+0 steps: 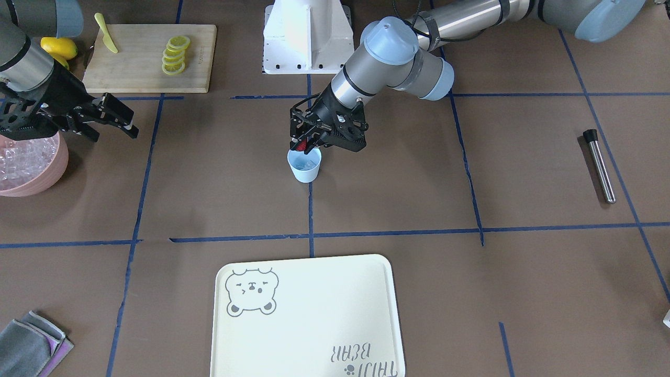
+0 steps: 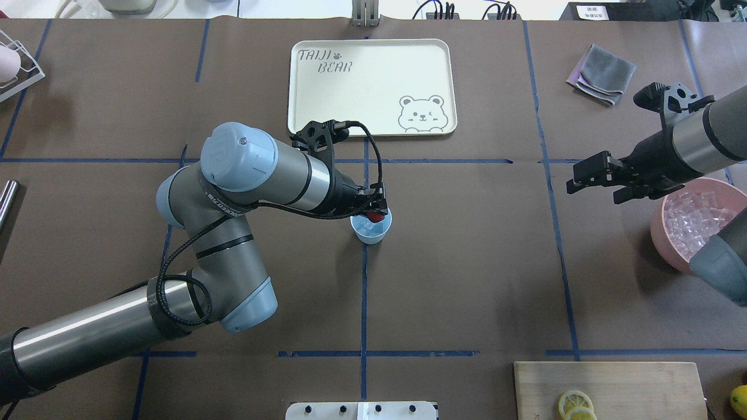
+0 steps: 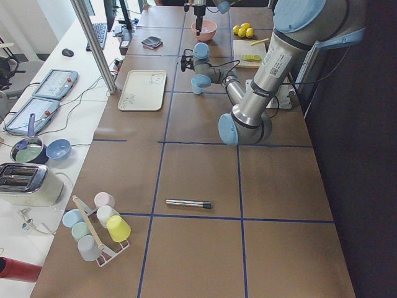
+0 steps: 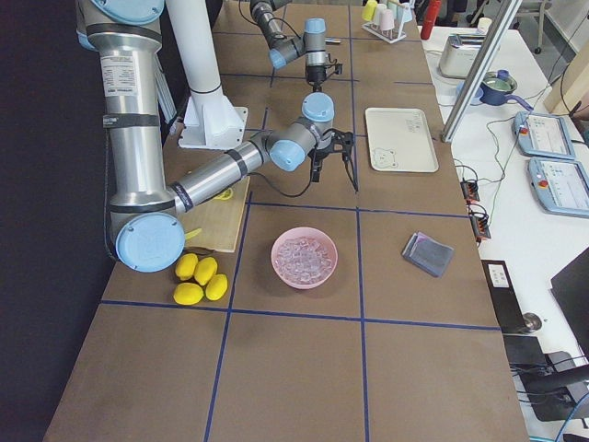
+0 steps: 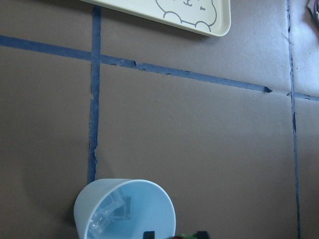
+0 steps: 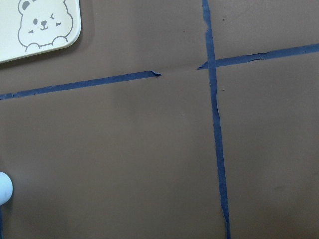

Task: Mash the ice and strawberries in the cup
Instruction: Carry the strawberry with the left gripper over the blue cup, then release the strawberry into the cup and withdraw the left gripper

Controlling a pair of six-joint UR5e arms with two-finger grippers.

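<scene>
The left arm is stretched forward with the elbow bent and the wrist tilted down. The left pincer (image 2: 377, 212) is pointed downward and is closed on a strawberry (image 1: 301, 147). The right arm is held out on its own side, and the right pincer (image 2: 593, 188) is raised with its jaws spread wide apart.

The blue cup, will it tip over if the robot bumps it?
Probably quite easily: the cup looks like thin plastic and is narrower at its base, so it is likely light. The few ice cubes inside probably add little weight.
</scene>
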